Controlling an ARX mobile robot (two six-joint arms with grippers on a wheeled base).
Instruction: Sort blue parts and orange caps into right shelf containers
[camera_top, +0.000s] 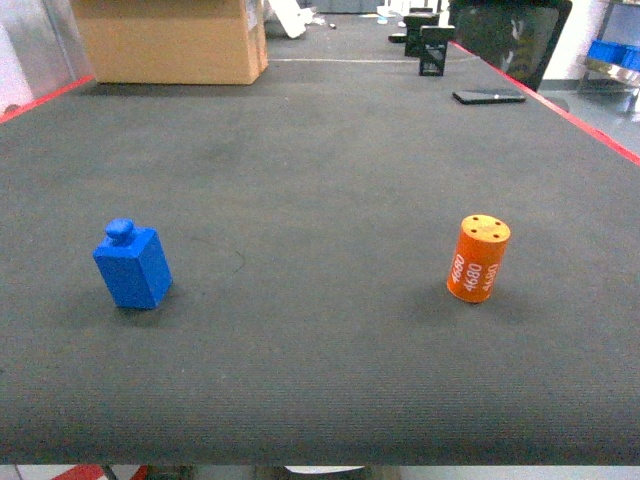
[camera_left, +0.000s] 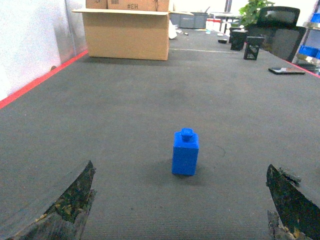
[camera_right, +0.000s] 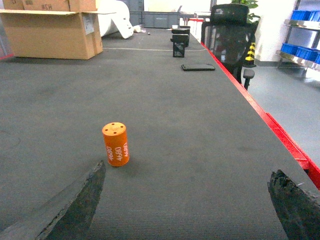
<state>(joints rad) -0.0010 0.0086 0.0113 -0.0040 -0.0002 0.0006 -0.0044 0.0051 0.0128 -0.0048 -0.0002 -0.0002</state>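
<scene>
A blue part, a small block with a knob on top, stands upright on the dark mat at the left; it also shows ahead of my left gripper as the blue part. That gripper is open, fingers wide apart and empty. An orange cap, a cylinder marked 4680, stands at the right; in the right wrist view the orange cap sits ahead and left of my open, empty right gripper. Blue shelf containers show far right, also as blue shelf containers on a metal rack. Neither gripper appears in the head view.
A cardboard box stands at the back left. A black phone and small black boxes lie at the back right near a black office chair. Red tape marks the table's right edge.
</scene>
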